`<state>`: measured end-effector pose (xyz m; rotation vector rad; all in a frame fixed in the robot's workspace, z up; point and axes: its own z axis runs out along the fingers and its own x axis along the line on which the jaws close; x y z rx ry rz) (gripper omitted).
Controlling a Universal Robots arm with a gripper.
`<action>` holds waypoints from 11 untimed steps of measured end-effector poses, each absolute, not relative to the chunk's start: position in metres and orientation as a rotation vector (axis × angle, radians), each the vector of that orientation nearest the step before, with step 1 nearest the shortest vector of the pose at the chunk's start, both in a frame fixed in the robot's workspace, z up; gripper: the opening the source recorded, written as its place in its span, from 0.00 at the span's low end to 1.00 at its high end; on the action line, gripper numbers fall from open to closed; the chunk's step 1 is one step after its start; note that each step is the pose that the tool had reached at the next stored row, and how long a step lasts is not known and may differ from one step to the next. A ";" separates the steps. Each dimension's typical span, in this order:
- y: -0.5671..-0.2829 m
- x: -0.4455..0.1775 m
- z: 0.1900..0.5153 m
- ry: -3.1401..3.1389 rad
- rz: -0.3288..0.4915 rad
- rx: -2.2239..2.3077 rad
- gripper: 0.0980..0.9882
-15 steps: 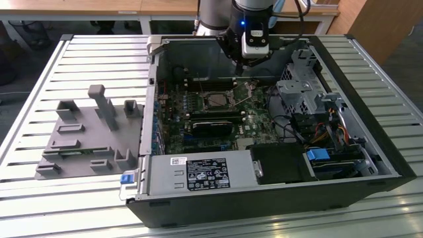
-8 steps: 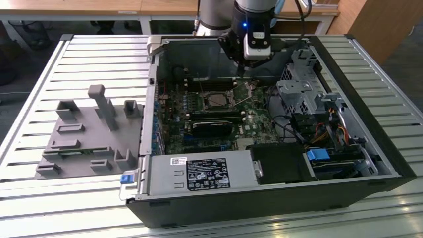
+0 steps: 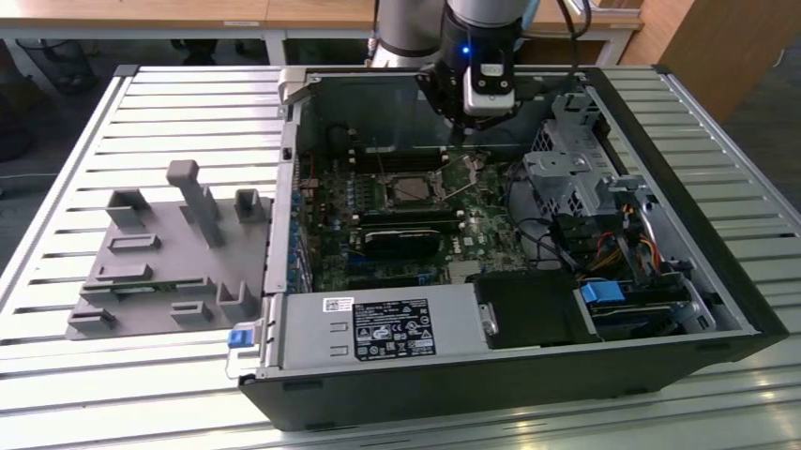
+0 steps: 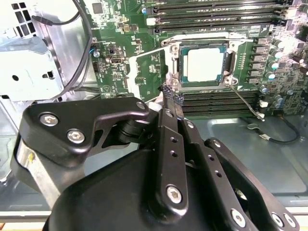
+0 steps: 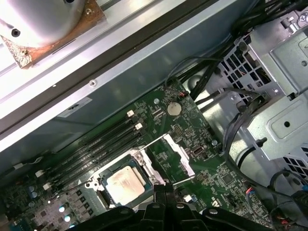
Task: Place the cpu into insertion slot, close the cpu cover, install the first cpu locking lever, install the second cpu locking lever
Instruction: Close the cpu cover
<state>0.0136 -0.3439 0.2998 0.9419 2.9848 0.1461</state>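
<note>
Seated in the dark, metal-rimmed square insertion slot (image 4: 230, 57), the flat silver-grey cpu (image 4: 206, 65) awaited its thin silver windowed cpu cover (image 4: 133, 72), which lay open beside the seemingly pinched-together black gripper (image 4: 169, 94).

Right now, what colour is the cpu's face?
The cpu face is pale silver-grey, clearest in the second wrist view.

Robotics laboratory workstation.
Open computer case (image 3: 501, 398) on a slatted metal surface (image 3: 188, 103), grey parts fixture (image 3: 163, 262) beside it; wooden desks (image 3: 126, 14) behind.
</note>
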 end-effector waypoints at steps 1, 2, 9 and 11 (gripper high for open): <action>-0.344 0.014 0.299 2.984 0.146 0.945 0.01; -0.344 0.015 0.299 2.984 0.146 0.945 0.01; -0.343 0.022 0.294 2.984 0.146 0.945 0.01; -0.343 0.024 0.293 2.984 0.146 0.945 0.01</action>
